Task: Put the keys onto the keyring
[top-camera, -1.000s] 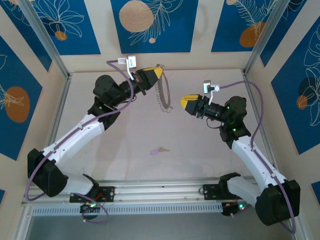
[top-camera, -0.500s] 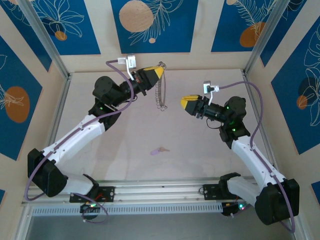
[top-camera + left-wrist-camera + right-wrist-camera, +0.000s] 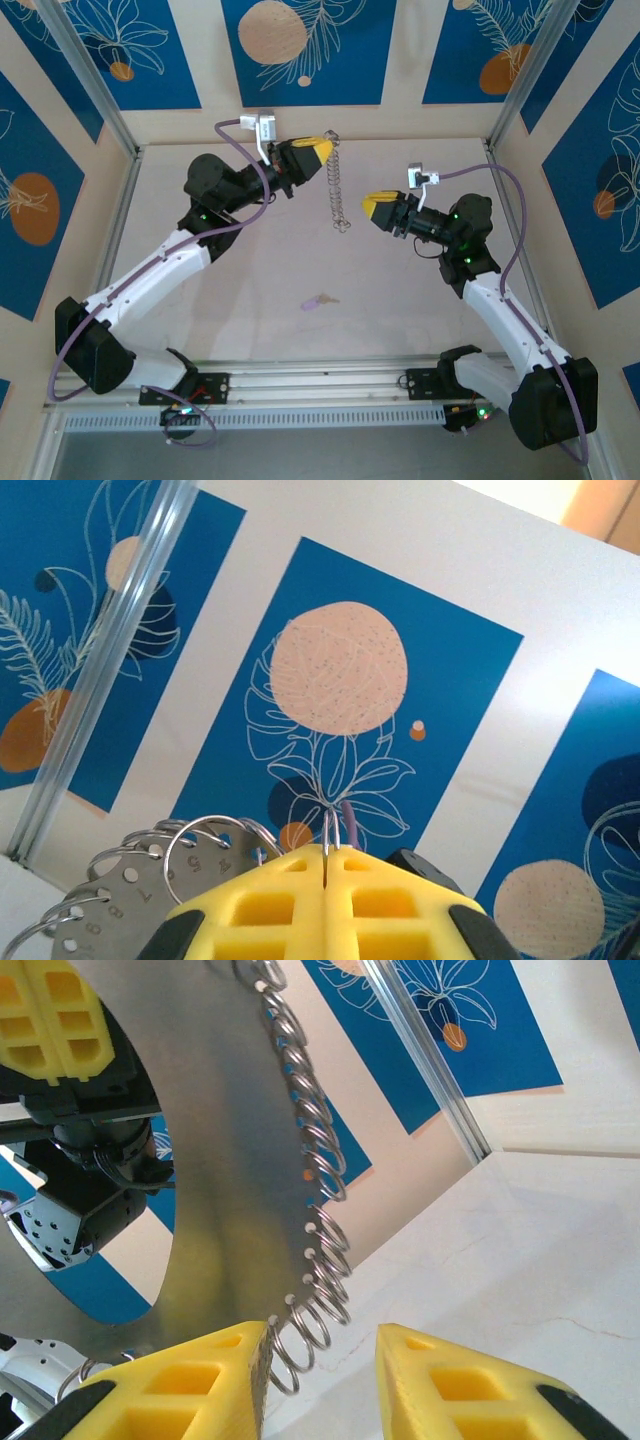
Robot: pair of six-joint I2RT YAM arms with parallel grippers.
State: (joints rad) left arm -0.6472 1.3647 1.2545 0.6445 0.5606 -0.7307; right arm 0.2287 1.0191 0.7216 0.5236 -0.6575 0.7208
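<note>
The keyring hangs above the far part of the table, dangling from the left gripper, whose yellow fingers are pressed together on its top edge. In the left wrist view the ring's thin metal runs into the seam between the two closed pads, with numbered holes and silver loops fanning out beside them. The right gripper sits just beside the ring's lower end with its jaws spread. In its own camera the fringe of loops runs down to the gap by one yellow finger (whether metal touches the pad I cannot tell). The small lilac-headed key lies flat on the table, well apart from both grippers.
</note>
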